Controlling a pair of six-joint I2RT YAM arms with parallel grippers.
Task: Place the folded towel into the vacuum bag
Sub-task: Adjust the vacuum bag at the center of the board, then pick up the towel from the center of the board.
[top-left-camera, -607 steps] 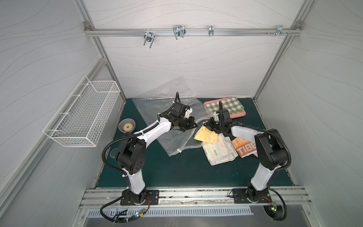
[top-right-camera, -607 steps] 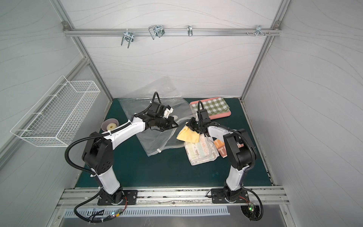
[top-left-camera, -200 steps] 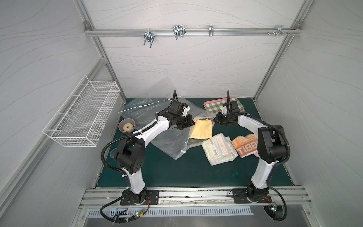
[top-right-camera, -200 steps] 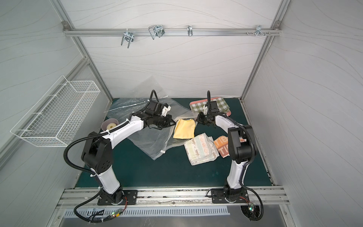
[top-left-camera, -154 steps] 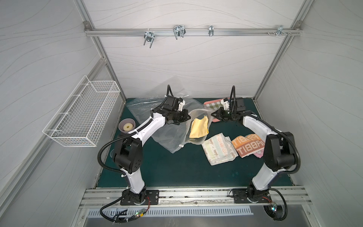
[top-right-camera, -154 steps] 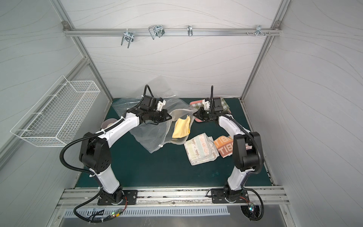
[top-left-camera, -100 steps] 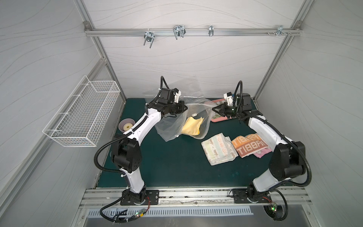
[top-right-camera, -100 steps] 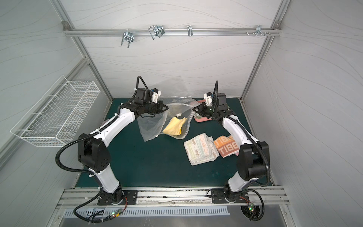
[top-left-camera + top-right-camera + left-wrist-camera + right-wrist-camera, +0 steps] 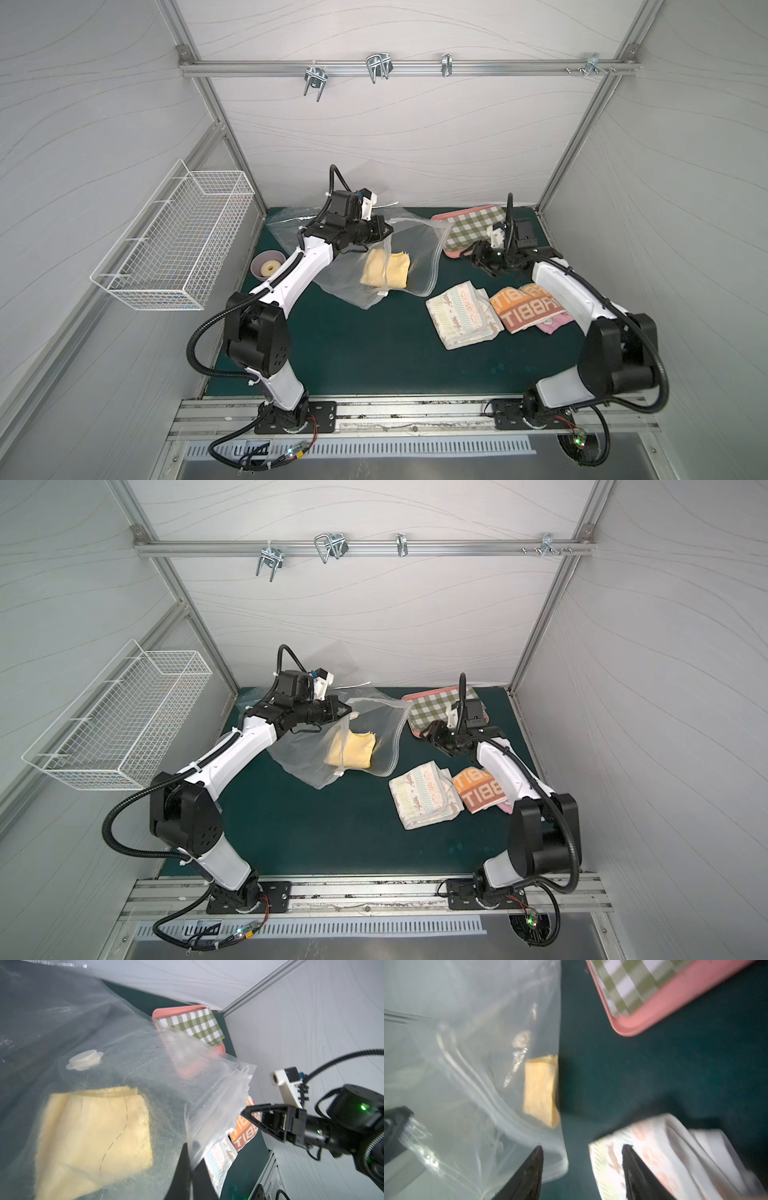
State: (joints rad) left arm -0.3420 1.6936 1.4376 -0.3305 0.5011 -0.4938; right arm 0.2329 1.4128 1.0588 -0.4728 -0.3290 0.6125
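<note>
The vacuum bag (image 9: 419,249) (image 9: 307,754) is clear crinkly plastic, lifted at its mouth and sagging onto the green mat. Its round white valve (image 9: 85,1060) shows in the left wrist view. A folded yellow towel (image 9: 384,270) (image 9: 351,750) (image 9: 93,1136) (image 9: 539,1088) lies inside the bag. My left gripper (image 9: 388,230) (image 9: 348,710) (image 9: 190,1147) is shut on the bag's upper edge. My right gripper (image 9: 478,255) (image 9: 428,729) (image 9: 582,1147) stands open just right of the bag's zip edge, with nothing between its fingers.
A pink tray (image 9: 440,216) (image 9: 654,1020) with a green checked cloth sits at the back right. A pale patterned towel (image 9: 461,320) and an orange lettered towel (image 9: 525,307) lie under the right arm. A small bowl (image 9: 268,266) and a wire basket (image 9: 178,241) are on the left.
Both arms lifted the bag with the yellow towel in it. The right gripper has now opened, let go of the bag's edge and drawn back to the right. The left still holds it.
</note>
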